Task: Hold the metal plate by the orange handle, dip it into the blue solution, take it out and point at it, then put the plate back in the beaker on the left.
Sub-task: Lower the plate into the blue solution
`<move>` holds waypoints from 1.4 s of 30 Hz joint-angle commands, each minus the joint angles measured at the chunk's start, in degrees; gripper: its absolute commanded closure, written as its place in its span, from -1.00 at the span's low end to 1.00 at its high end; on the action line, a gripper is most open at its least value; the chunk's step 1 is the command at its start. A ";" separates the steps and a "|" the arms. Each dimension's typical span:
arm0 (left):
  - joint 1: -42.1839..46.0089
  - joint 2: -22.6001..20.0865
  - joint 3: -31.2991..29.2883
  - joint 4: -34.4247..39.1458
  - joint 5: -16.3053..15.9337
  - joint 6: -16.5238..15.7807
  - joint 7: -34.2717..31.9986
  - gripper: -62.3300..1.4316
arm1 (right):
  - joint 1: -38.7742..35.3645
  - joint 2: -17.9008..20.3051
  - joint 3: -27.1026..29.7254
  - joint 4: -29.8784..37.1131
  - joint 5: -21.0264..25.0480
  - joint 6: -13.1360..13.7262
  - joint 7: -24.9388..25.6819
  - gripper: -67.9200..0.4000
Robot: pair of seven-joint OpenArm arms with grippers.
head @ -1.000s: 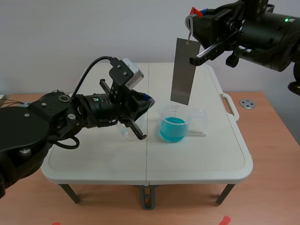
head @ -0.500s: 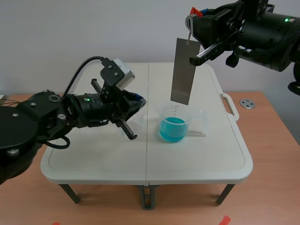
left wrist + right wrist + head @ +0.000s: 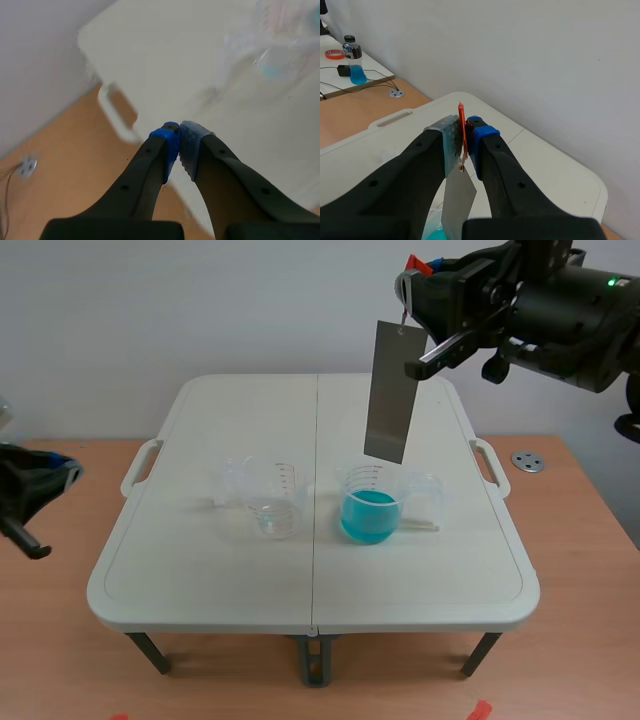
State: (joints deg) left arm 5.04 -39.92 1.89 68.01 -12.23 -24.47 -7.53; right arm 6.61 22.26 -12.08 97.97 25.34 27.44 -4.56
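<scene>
a grey metal plate (image 3: pixel 390 392) hangs upright, a little tilted, straight above the blue beaker (image 3: pixel 370 508). its lower edge is just over the beaker's rim and out of the liquid. the plate dangles from a thin orange handle (image 3: pixel 461 125) at its top.

the right gripper (image 3: pixel 465 132), high above the blue beaker, has its two fingers pinching that handle, one pad on each side. its arm comes in from the right of the beaker, raised well off the table.

the blue beaker is a clear plastic measuring cup about half full of bright blue solution, with its grip turned to the right. it stands on a white folding table (image 3: pixel 200 580), near the middle seam.

a clear beaker (image 3: pixel 272 502) stands just left of the blue beaker, apart from it, and looks nearly empty.

the left gripper (image 3: pixel 179 131) is far to the left of the blue beaker, beyond the table's edge and low over the wooden desk (image 3: pixel 60 660). its fingers are pressed together with nothing between them.

right of the blue beaker, past the table's edge, a small metal disc (image 3: pixel 527 461) lies on the desk.

in the right wrist view, a small bottle (image 3: pixel 351 60) of blue liquid stands on another surface far from the blue beaker.
</scene>
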 commanded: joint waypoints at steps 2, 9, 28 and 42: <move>6.25 -0.33 -3.34 -0.07 -0.66 0.50 -0.61 0.86 | 0.87 0.26 0.48 0.46 0.66 -0.35 1.09 0.95; 22.91 1.79 -7.28 -0.24 -0.63 4.46 -1.29 0.86 | 1.03 0.26 0.35 -2.36 0.63 -0.22 3.87 0.95; 34.91 24.50 -6.93 -12.24 7.67 4.42 -0.57 0.86 | 4.39 -0.13 -4.11 -14.10 0.42 1.16 10.08 0.95; 34.60 27.39 -2.29 -18.58 9.07 4.44 -0.55 0.86 | 5.81 -4.35 -5.66 -24.98 -5.16 1.38 13.79 0.95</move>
State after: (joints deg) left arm 39.33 -12.51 -0.32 49.04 -2.85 -19.73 -7.57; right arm 11.09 17.72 -17.43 72.27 19.70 28.58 7.92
